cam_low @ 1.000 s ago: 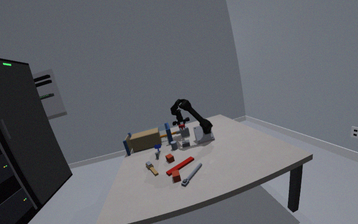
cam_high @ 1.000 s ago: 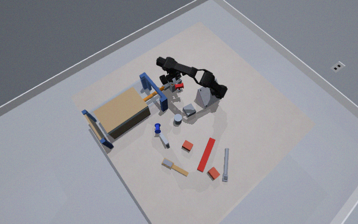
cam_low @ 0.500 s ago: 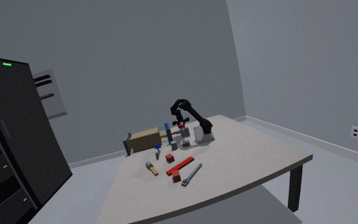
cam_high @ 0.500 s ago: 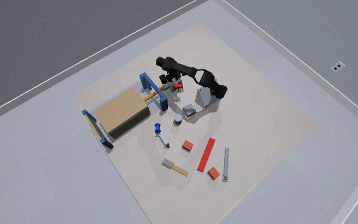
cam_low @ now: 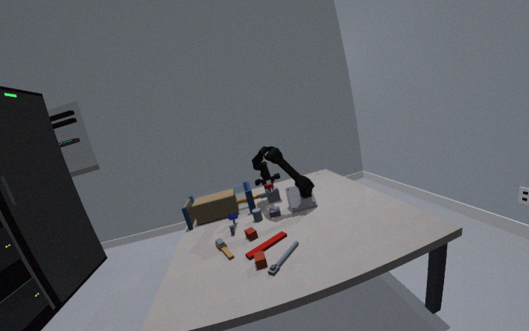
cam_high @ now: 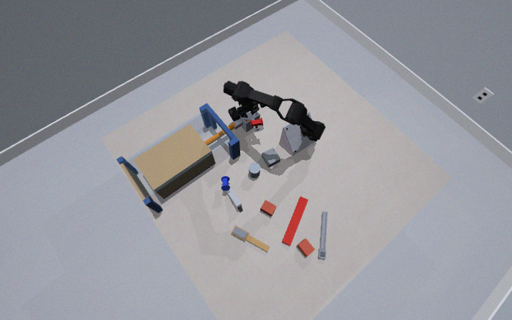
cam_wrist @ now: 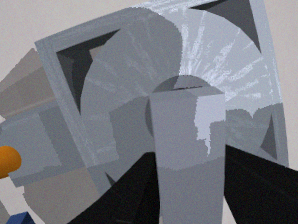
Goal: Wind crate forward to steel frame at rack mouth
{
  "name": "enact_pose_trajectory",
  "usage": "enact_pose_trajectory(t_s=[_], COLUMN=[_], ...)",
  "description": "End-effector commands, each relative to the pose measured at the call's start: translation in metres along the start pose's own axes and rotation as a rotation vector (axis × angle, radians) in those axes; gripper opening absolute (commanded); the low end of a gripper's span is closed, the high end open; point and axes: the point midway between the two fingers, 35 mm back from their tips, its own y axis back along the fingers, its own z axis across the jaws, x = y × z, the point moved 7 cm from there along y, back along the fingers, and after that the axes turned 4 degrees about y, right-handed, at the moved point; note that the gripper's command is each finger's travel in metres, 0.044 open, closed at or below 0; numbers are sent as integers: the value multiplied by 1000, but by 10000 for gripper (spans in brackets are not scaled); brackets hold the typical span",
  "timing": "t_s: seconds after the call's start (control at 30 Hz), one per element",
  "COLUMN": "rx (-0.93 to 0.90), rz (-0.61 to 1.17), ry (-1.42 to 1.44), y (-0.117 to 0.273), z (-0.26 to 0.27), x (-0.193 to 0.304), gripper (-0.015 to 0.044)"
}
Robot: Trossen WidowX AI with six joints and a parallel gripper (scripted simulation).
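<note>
Evidently the gripper [cam_high: 250,112] [cam_low: 268,183] [cam_wrist: 185,159] is closed on the red-knobbed winch handle [cam_high: 256,122] [cam_low: 270,193] [cam_wrist: 189,135], over the hand winch [cam_high: 246,125] [cam_low: 273,194] [cam_wrist: 125,65]. In the wrist view the handle's grey bar points from the hub toward 6 o'clock; whether its key is seated cannot be told. Seen from above, the crate [cam_high: 172,156] [cam_low: 217,205] lies at 8 o'clock from the gripper, appearing flat, its long axis running 8 to 2, in line with the orange strap [cam_high: 214,139] [cam_low: 243,200] [cam_wrist: 7,161]. The steel frame [cam_high: 223,125] [cam_low: 250,196] stands between, with a gap before the crate's front. Winding should therefore draw the crate toward 2 o'clock; the gripper likely needs to turn about the hub without lifting the key.
</note>
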Motion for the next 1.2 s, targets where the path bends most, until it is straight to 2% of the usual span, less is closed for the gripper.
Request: enact_pose_trajectory(t_s=[0.0,1.17], rx=[10,11], rz=[-6,0], ry=[25,-26], y=[-4,-4], z=[-1,0], x=[0,-1], gripper=[0,0])
